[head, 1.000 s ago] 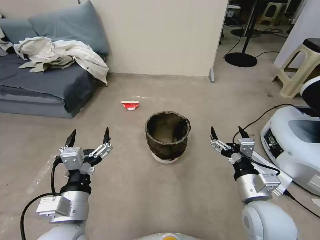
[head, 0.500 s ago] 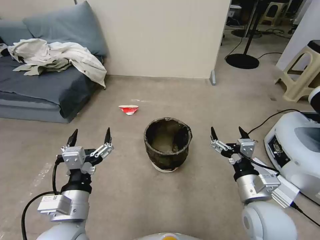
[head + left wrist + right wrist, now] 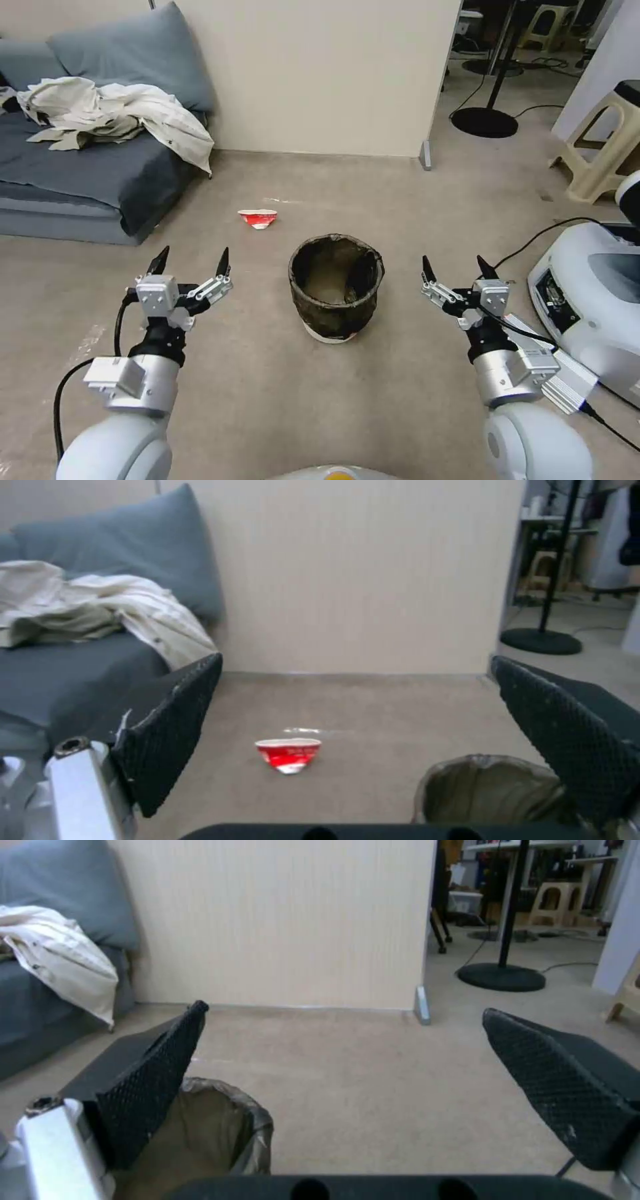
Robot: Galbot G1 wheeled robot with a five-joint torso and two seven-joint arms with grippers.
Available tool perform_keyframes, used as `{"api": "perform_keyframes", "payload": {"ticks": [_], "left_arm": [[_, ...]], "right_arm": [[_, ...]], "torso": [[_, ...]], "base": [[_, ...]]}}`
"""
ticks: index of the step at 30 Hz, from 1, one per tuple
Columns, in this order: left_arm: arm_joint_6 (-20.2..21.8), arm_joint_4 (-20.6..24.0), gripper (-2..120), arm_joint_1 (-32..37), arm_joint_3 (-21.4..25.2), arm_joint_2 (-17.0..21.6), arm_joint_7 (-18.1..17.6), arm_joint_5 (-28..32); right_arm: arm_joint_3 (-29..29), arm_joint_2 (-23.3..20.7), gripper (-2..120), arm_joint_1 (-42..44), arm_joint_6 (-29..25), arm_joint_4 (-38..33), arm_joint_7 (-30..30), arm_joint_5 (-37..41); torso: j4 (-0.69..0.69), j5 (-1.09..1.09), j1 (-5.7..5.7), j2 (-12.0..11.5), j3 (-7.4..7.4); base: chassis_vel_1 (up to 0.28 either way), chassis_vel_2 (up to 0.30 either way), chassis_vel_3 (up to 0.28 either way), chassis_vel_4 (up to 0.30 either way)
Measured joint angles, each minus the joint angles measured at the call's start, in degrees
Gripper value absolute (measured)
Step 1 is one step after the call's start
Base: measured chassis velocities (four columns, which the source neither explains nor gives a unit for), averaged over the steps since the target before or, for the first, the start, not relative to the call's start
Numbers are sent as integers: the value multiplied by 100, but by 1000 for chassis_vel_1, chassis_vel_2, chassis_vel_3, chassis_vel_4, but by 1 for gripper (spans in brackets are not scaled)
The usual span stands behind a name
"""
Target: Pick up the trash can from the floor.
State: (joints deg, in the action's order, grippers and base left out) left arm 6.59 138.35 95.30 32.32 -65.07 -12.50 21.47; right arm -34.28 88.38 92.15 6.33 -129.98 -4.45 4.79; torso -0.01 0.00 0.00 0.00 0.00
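Trash can (image 3: pixel 336 289) stands upright at frame centre on the floor (image 3: pixel 373 200), ungrasped. Left gripper (image 3: pixel 192 261) and right gripper (image 3: pixel 459 267) flank it, jaws spread; lifting apparently remains.

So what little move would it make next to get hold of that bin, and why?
Probably swing the left gripper in toward the trash can rim. Both grippers are open and empty; the can stands upright on the floor between them, untouched, with the right gripper also off to its side.

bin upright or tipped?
Upright. The trash can stands on its white base on the floor, mouth facing up, bag folded over the rim.
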Motion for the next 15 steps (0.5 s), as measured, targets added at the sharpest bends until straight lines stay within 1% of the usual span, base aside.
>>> {"api": "perform_keyframes", "payload": {"ticks": [1,3,5,9,10,12,13,14,15], "left_arm": [[0,0,100,0,0,0,0,0],[155,-39,100,-137,-27,211,0,188],[234,-50,100,-184,-28,281,-14,243],[759,-60,100,-402,-57,514,-232,535],[759,-60,100,-402,-57,514,-232,535],[1077,-56,100,-551,-106,660,-337,725],[1306,-56,100,-643,-131,756,-374,819],[1406,-60,100,-681,-138,798,-400,859],[1406,-60,100,-681,-138,798,-400,859]], "right_arm": [[0,0,100,0,0,0,0,0],[35,-66,100,-9,1,51,4,24],[60,-100,100,-30,4,81,4,30],[120,-207,100,-106,13,211,-4,58],[120,-207,100,-106,13,211,-4,58],[128,-248,100,-131,14,259,-7,80],[135,-277,100,-147,14,287,-9,106],[145,-299,100,-159,14,303,-12,120],[145,-299,100,-159,14,303,-12,120]], "torso": [[0,0,0,0,0],[0,0,0,0,0],[0,0,0,0,0],[2,0,0,0,0],[2,0,0,0,0],[1,0,0,0,0],[0,0,0,0,1],[0,0,0,0,1],[0,0,0,0,1]], "base": [[0,0,0,0],[0,0,0,0],[0,0,0,0],[0,0,0,0],[0,0,0,0],[0,0,0,0],[0,0,0,0],[0,0,0,0],[0,0,0,0]]}}
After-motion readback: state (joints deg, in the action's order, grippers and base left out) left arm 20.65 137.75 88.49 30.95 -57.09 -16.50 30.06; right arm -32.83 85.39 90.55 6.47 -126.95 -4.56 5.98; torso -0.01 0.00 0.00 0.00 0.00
